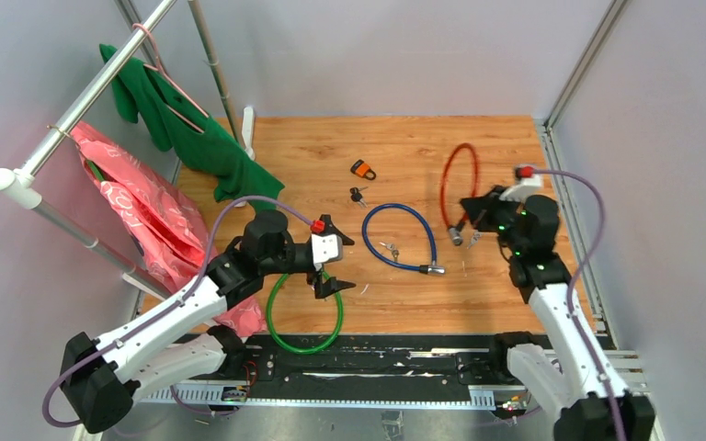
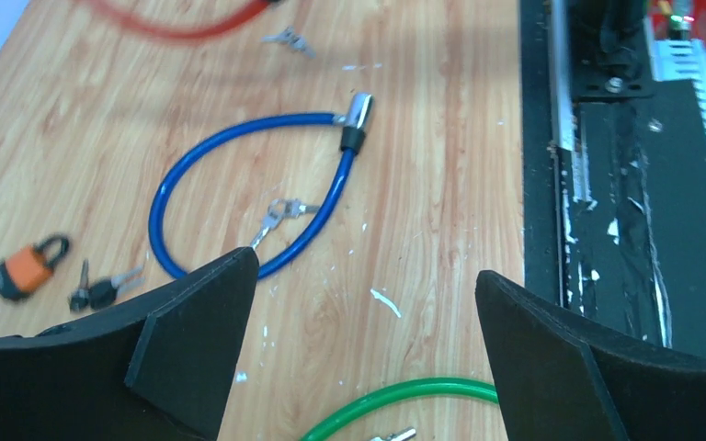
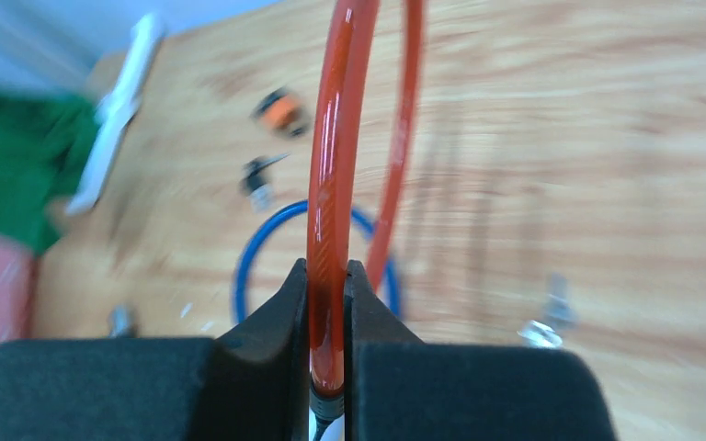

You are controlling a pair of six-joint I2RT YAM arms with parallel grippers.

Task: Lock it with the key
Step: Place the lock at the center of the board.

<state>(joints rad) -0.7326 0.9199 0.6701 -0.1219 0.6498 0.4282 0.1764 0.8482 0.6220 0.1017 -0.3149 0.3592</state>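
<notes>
A pale wooden tabletop (image 1: 404, 147) with grey walls around it lies under my two arms. Near its middle rests a blue plastic-coated cable lock (image 1: 395, 207), curled into a loop with its silver metal end piece (image 1: 434, 269) at the near right. A small bunch of silver keys (image 1: 389, 248) lies inside that loop.

My right gripper (image 3: 329, 358) is just right of the blue lock. Its fingers are pinched tight on a red plastic-coated cable lock (image 3: 331, 184), close to that cable's metal end, and the red loop runs away from my fingers toward the far side. A second silver key bunch (image 1: 472, 241) lies on the wood right of the blue lock, near the red cable's end.

My left gripper (image 2: 368, 349) hangs left of the blue lock and nearer to me. Its black fingers (image 2: 193, 340) are spread wide apart and hold nothing. A green plastic-coated cable loop (image 1: 276, 317) lies left of the blue lock too, closer to my bases.

Beyond the blue lock sits a small orange-and-black padlock (image 1: 362, 170), with a pair of black-headed keys (image 1: 358, 195) between the two. Far to the left of the blue lock stands a metal rail (image 1: 74, 110) carrying a green garment (image 1: 193, 129) and a pink one (image 1: 138, 202).
</notes>
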